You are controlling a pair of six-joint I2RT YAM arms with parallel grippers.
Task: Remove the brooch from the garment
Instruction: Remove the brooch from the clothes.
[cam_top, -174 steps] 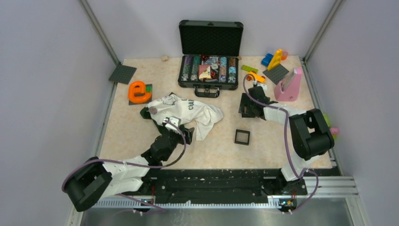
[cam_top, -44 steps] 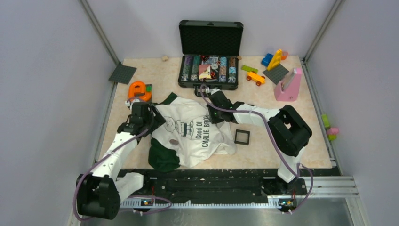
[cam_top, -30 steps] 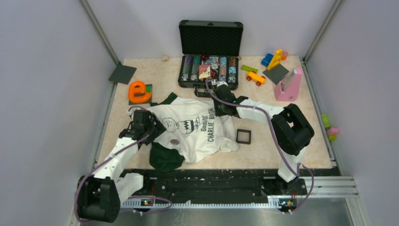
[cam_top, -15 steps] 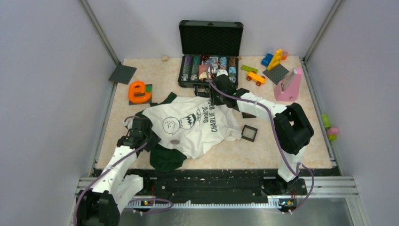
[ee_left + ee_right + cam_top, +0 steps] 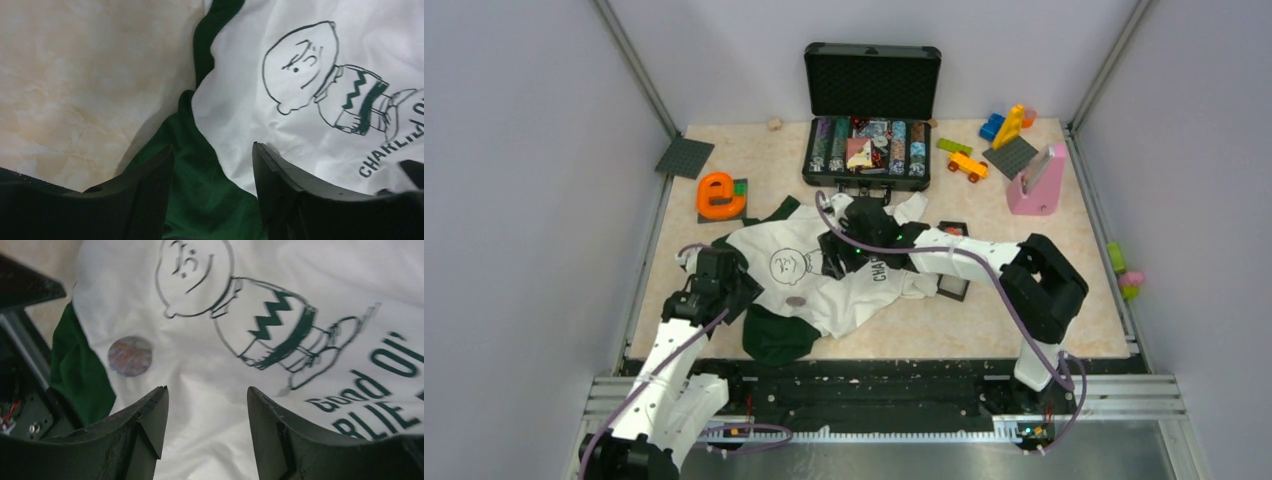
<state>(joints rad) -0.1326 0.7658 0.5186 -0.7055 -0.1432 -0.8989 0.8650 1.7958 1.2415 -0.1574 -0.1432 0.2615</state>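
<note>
The desk (image 5: 1044, 310) carries the white garment (image 5: 849, 300) spread print-up at centre frame, likely to expose the pin. The left end effector (image 5: 212, 155) and right end effector (image 5: 206, 395) hang over it, jaws parted and empty. The brooch (image 5: 130, 356), a small round mottled disc, sits pinned at the left of the right wrist view.

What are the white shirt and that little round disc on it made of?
Shirt: soft fabric, likely cotton knit, matte; it creases and folds loosely. Round disc: seemingly hard, metal or plastic, with a mottled purple-orange face; too blurred to be sure.
</note>
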